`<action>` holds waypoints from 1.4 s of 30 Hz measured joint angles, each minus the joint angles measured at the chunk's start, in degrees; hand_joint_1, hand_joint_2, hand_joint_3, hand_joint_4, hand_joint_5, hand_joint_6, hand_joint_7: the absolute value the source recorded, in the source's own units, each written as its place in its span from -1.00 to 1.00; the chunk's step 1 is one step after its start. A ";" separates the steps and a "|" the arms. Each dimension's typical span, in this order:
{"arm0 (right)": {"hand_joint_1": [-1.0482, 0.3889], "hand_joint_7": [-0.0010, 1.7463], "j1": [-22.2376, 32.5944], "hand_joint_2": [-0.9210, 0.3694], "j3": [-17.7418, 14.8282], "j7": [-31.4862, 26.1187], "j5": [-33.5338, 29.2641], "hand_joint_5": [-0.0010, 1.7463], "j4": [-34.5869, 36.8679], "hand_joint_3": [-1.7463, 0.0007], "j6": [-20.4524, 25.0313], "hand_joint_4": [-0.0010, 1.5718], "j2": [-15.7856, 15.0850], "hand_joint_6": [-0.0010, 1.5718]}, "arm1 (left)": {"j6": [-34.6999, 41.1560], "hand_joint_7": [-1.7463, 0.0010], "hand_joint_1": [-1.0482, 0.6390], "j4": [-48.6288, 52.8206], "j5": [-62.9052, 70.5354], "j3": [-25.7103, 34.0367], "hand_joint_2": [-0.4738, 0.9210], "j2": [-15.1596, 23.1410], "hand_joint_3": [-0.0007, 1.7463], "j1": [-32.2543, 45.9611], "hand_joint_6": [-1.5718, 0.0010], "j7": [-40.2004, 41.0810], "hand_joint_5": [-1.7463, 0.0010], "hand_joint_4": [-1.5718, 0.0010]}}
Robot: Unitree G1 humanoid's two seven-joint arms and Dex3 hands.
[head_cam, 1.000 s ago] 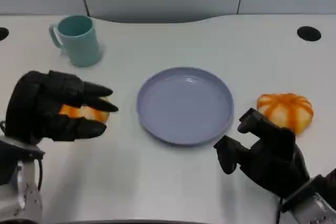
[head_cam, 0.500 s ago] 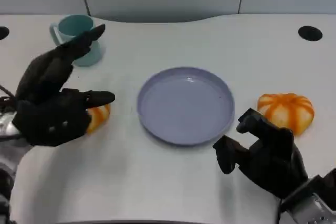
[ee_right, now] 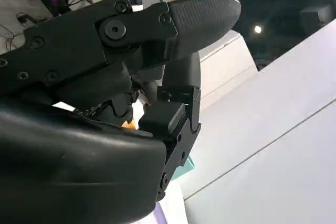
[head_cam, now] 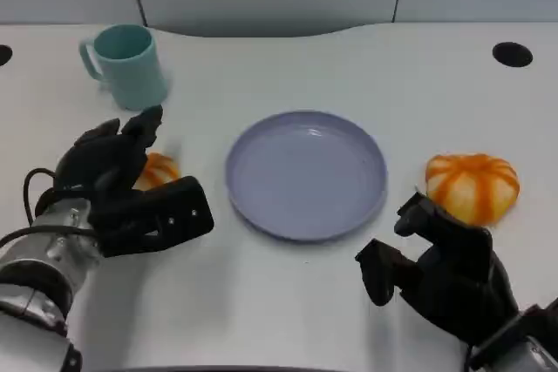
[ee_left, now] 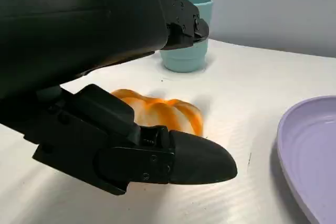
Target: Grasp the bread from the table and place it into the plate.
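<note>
Your left hand point(head_cam: 122, 189) sits left of the plate point(head_cam: 306, 173), fingers apart around the small bread point(head_cam: 155, 170) without holding it; the bread lies on the table between the spread fingers, as the left wrist view shows point(ee_left: 157, 115). If you close now, I judge the lower finger may slide beneath or shove the bread away, since nothing is touching it firmly. Your right hand point(head_cam: 440, 269) waits in front of the plate, fingers loosely curled on nothing, near a second bread point(head_cam: 472, 185) to the plate's right.

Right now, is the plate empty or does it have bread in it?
Empty: the plate holds nothing; one bread lies by the left hand.
</note>
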 measured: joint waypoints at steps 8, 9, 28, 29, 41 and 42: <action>-0.61 0.29 4.10 -1.00 0.79 -1.86 0.18 0.81 -6.14 0.75 1.15 0.08 -0.18 -0.04 | 5.49 -0.93 -1.00 1.13 -0.68 -1.64 0.76 -2.60 -0.99 2.31 1.00 0.85 -0.99 1.00; -0.61 0.29 4.44 -1.00 0.79 -1.93 0.38 0.81 -6.73 0.75 1.42 0.08 -0.18 -0.04 | 5.66 -0.97 -1.00 1.11 -0.13 -2.21 0.73 -2.45 -0.99 2.31 1.00 1.15 -1.00 1.00; -0.62 0.35 5.16 -1.00 -0.16 -3.44 1.17 0.87 -8.30 0.73 1.68 0.05 -0.42 -0.07 | -0.98 -0.89 -0.95 1.12 -6.53 3.17 0.89 -1.36 -0.39 2.17 0.43 6.65 -0.96 0.31; -0.62 0.35 4.33 -1.00 -0.34 -3.47 1.22 0.87 -7.60 0.74 1.71 0.05 -0.60 -0.07 | -3.12 -0.86 -0.92 1.12 -8.38 5.06 0.94 -1.29 -0.46 0.52 0.45 6.79 -0.95 0.33; -0.63 0.26 -2.11 -1.00 -0.79 -1.45 1.38 0.81 -0.43 0.76 0.88 0.08 -0.70 -0.02 | -18.53 0.73 -0.04 -2.61 -10.53 6.80 0.95 -3.56 -1.00 -13.82 -0.27 15.70 0.22 -0.17; -0.63 0.27 -2.40 -1.00 -0.73 -1.39 1.25 0.81 -0.10 0.77 0.38 0.09 -0.64 -0.01 | -18.92 0.76 -0.02 -2.76 -10.53 6.64 0.94 -4.30 -1.00 -14.13 -0.29 15.71 0.26 -0.17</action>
